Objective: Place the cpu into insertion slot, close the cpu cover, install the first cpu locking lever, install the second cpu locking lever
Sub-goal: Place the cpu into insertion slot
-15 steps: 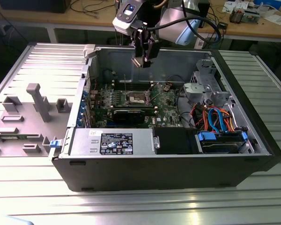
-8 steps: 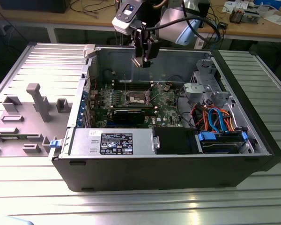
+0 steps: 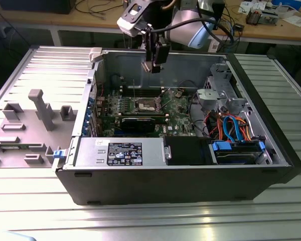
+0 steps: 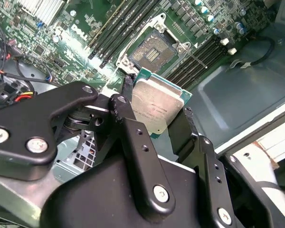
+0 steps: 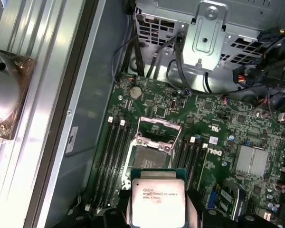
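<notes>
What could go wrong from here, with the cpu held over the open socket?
1. The gripper pinches the cpu by two edges only, high above the insertion slot. A slip or a skewed landing could damage the socket's contacts.
2. The cpu cover stands raised at the slot's edge, and memory slots flank it. The fingers may catch either on the way down.

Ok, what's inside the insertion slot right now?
Nothing sits in the insertion slot: its dark contact field lies bare, with the cpu cover raised. The cpu, clamped in the gripper, hangs above and hides one edge in the first wrist view.
</notes>
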